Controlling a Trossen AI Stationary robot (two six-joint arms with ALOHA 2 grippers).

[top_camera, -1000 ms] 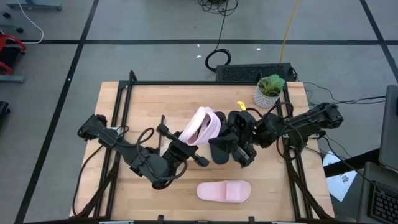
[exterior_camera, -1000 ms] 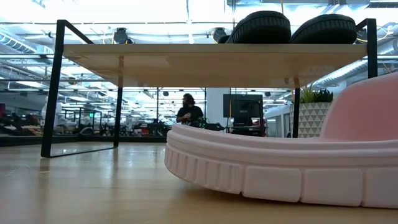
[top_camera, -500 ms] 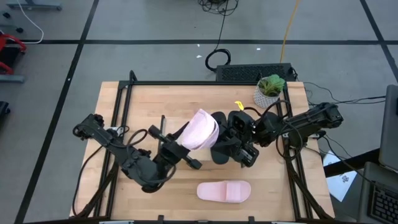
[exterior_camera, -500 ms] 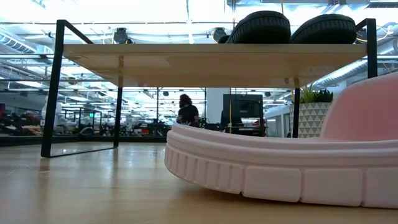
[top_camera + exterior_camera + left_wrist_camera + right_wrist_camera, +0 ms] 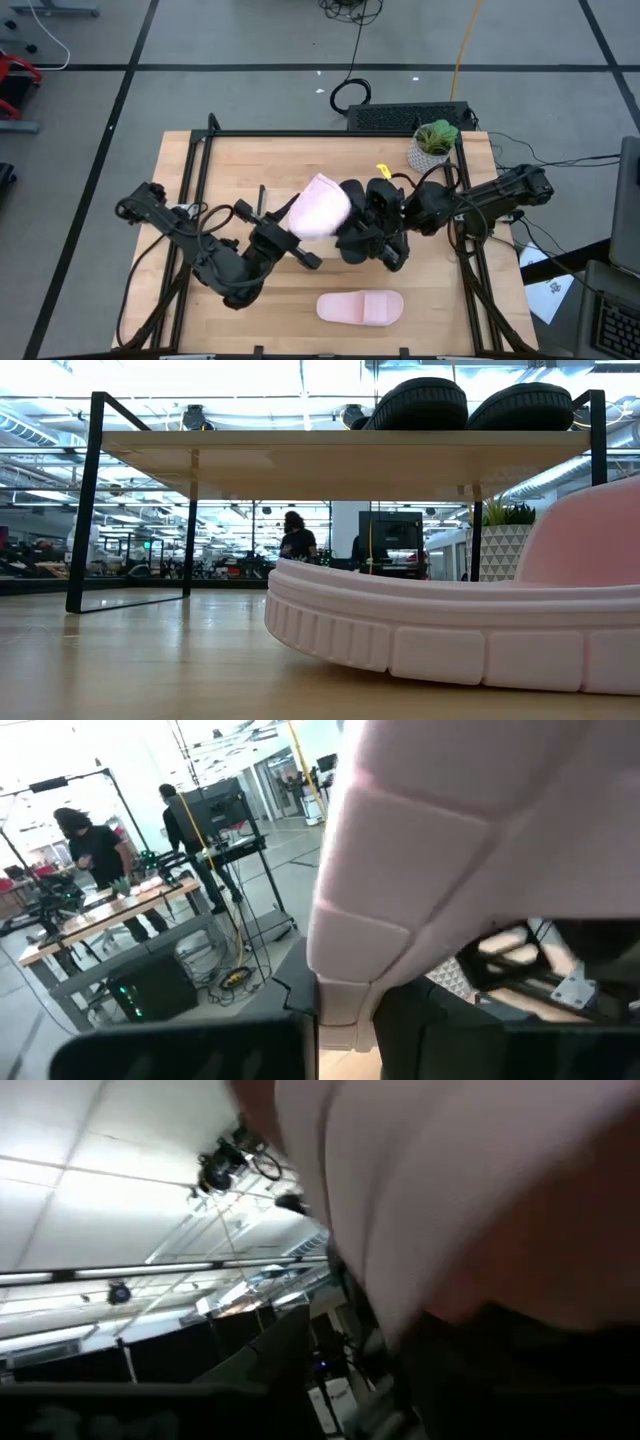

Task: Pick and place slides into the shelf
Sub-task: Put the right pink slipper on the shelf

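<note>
pale pink slide is held above the shelf, clamped by the left gripper. the right gripper is beside it; its fingers are partly open. a second pink slide is seen on the table.

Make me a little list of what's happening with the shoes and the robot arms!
Lifted pink slide: held up over the middle of the shelf, between both arms
Left gripper: at the lifted slide's near side, fingers hidden
Right gripper: close beside that slide, fingers partly open
Other pink slide: lying on the table in front, untouched
Black slides: two, already on top of the shelf
Potted plant: back right corner
</note>
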